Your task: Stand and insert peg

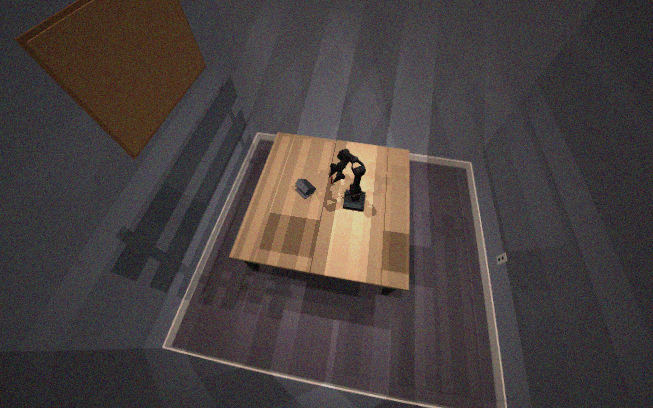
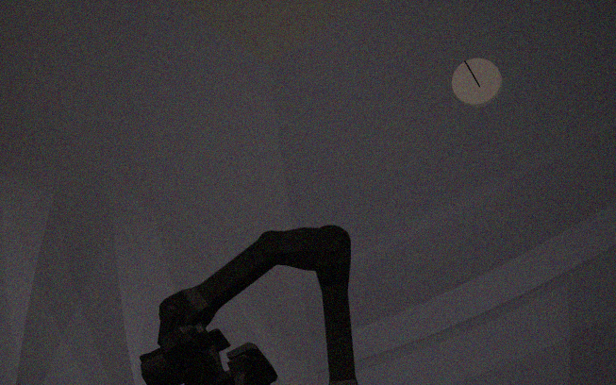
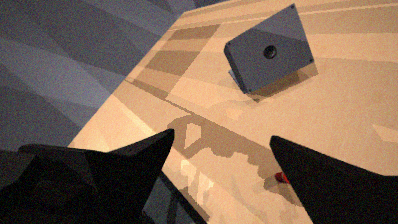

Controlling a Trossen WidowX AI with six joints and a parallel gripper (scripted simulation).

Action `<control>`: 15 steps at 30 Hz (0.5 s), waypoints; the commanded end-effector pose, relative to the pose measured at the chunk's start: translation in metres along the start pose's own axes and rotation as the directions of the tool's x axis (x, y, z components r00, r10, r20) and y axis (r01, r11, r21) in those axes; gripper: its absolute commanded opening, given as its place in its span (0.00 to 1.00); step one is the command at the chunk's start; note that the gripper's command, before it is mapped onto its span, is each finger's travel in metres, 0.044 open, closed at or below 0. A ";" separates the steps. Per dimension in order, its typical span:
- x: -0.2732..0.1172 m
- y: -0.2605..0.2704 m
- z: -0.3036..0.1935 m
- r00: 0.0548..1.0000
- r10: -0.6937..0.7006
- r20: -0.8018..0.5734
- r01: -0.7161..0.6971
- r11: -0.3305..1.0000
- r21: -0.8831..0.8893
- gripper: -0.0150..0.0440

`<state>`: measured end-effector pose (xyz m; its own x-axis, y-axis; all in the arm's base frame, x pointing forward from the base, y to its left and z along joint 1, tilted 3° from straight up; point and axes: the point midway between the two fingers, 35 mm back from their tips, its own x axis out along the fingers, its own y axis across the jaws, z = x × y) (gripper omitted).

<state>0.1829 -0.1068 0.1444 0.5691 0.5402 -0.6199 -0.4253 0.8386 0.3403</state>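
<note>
In the wrist view, the gripper (image 1: 335,178) (image 2: 205,365) (image 3: 221,136) was held open and empty; the sloped panel (image 1: 304,187) (image 3: 250,62) was seen at one o'clock, its hole (image 3: 270,51) unfilled; the red peg (image 1: 331,179) (image 3: 281,177) (mostly hidden by a finger) was seen near four o'clock.

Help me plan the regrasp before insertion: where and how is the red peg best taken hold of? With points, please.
Probably toward its banded end, leaving the plain end free for the hole (image 3: 270,51). A side approach with jaws across the shaft looks best if it stands upright. Only a rounded red bit of the red peg (image 3: 281,177) (image 1: 332,179) shows, so its pose and band need checking first.
</note>
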 end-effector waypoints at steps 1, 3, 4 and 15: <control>0.002 -0.004 -0.004 0.993 -0.009 -0.117 0.012 1.000 0.019 1.00; 0.004 -0.006 -0.007 0.983 -0.018 -0.183 0.024 0.999 0.031 1.00; 0.004 -0.007 -0.008 0.976 -0.024 -0.215 0.032 0.999 0.036 1.00; 0.002 -0.027 -0.012 0.845 -0.161 -0.511 0.212 0.976 0.043 1.00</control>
<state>0.1840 -0.1223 0.1240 0.2301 0.3529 -0.9069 -0.2949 0.9134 0.2806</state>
